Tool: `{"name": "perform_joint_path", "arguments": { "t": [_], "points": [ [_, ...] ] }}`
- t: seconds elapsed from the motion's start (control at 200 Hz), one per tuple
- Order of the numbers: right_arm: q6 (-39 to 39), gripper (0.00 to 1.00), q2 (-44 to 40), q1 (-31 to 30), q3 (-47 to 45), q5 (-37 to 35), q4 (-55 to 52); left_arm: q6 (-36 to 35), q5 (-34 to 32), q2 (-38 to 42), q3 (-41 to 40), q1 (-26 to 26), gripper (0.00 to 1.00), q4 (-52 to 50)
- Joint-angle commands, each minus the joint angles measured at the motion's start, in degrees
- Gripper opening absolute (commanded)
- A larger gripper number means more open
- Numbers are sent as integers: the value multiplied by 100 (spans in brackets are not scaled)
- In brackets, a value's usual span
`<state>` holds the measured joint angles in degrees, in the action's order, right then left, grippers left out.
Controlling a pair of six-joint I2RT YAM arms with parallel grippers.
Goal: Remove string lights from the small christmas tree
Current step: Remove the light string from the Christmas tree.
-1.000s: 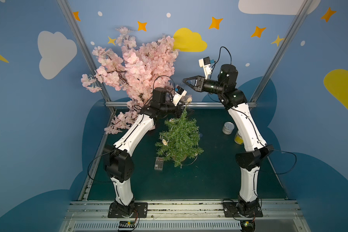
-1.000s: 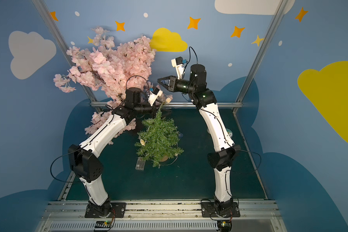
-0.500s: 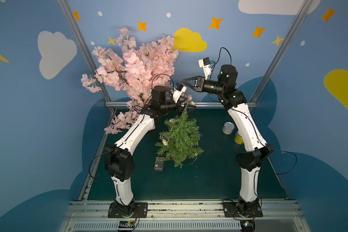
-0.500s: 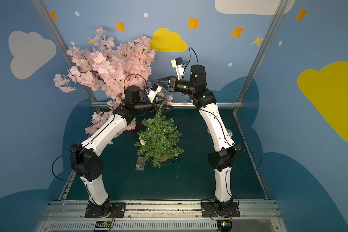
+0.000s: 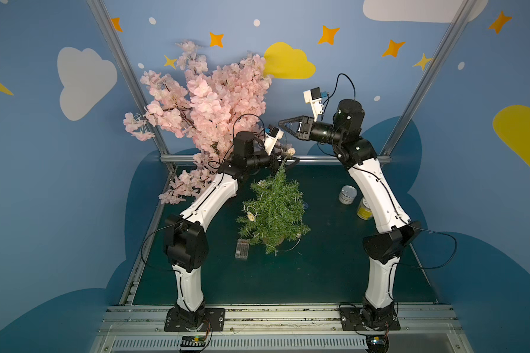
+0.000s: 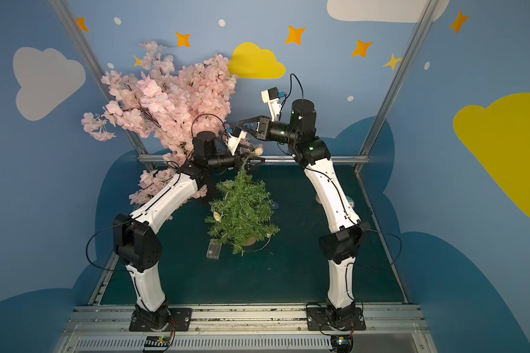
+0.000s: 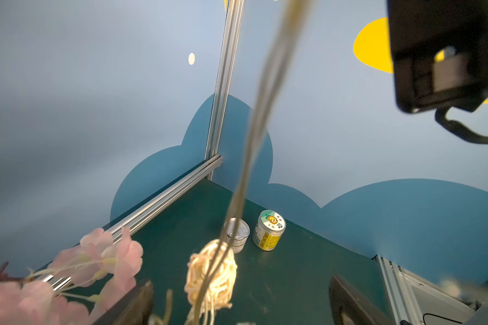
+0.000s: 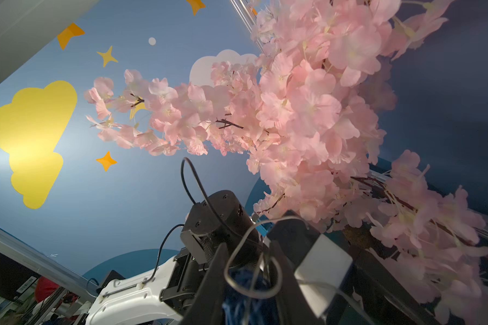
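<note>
Lights: the lights [image 5: 251, 216] wind round the tree [image 5: 274, 211] mid-desk. One end rises past the tip, and the box [image 5: 242, 249] lies on the desk [image 5: 318, 275] just beside the pot.
Handling: probably very light. The wire looks limp and springy and is likely to snag in the needles. The woven balls look soft and easy to crush, and a hard pull may tip the small tree.
Hold: a ball or ornament should grip better than bare wire, which would likely slip through.
Right pincer [image 8: 250, 270]: clamped on a blue ornament [image 8: 245, 284] with a wire loop, above and behind the tree tip.
Left pincer [image 7: 240, 284]: spread wide at the tree tip. A cream ball [image 7: 212, 273] hangs between its fingers [image 7: 141, 298], touching neither.
Hidden: foliage covers most of the pot. The wire's path through the needles cannot be followed, and the strand in the left wrist view is blurred. Whether the wire catches the blossom tree [image 5: 214, 101] cannot be told.
</note>
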<state>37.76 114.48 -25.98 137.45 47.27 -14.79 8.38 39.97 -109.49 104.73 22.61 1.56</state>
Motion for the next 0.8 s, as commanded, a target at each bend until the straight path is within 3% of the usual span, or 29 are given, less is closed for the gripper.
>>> {"name": "perform_joint_path", "arguments": {
  "t": [0.0,0.16,0.325,0.576,0.796],
  "points": [
    [71,20,-246,-20,-51,81,255,221,174,69,-52,-8,87,331],
    [111,20,-267,-21,-100,82,349,174,61,-2,43,-40,55,126],
    [113,20,-291,-20,-152,116,354,164,-101,37,13,-45,39,58],
    [-64,20,-528,24,-539,69,316,-53,-724,491,-286,-46,30,-245],
    [-265,24,-808,52,-1025,-145,254,-389,-2270,1394,-651,-29,25,-1123]
  ]
}}
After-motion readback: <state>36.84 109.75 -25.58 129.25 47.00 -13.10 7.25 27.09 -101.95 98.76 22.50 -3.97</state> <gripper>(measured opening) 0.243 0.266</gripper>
